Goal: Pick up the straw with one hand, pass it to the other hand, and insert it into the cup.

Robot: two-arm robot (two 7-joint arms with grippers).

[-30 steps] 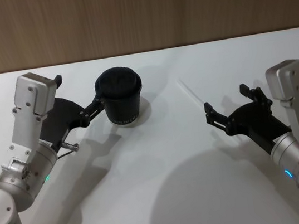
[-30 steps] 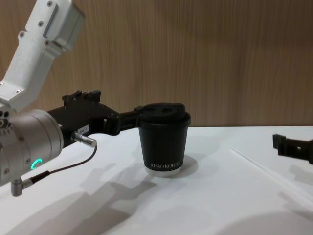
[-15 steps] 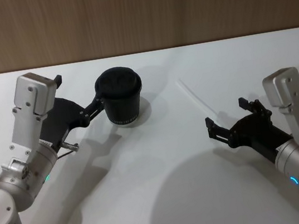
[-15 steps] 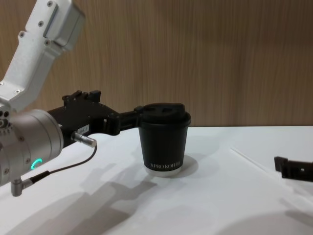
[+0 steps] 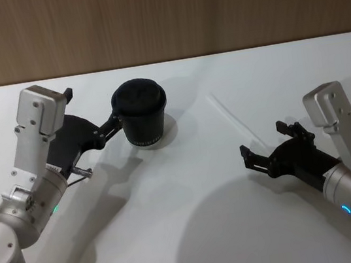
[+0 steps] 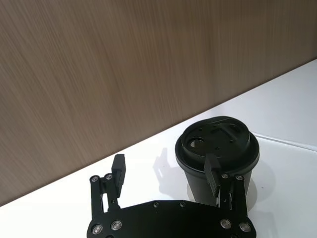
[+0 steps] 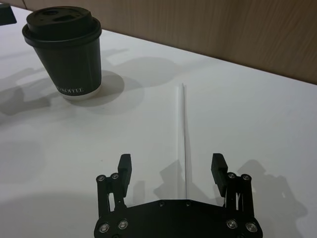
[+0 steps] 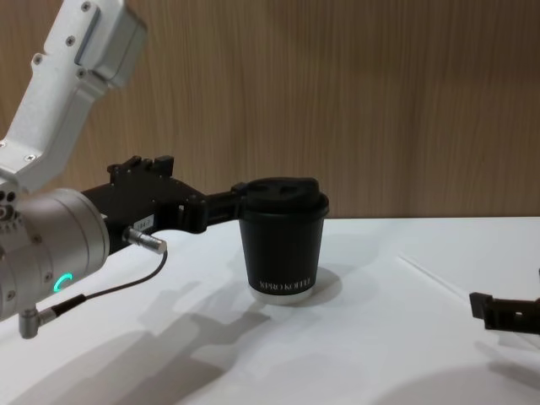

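Table [image 5: 191, 235]: white, with a wood-panelled wall [image 5: 158, 15] behind.
Left gripper [image 5: 93, 107]: on the table's left, fingers apart. One finger is against the cup's side, the other clear of it.
Right gripper [image 5: 263, 141]: low over the table's right side, fingers spread, holding nothing.
Cup [image 5: 141, 113]: black, lidded, upright, left of centre.
Straw [image 7: 182, 124]: white, flat on the table, well apart from the cup. Its near end runs between the right gripper's fingers, touching neither.

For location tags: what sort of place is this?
Probably a robot test bench: plain white table, wood-panelled wall, left end effector by a lidded cup, right end effector before a straw.
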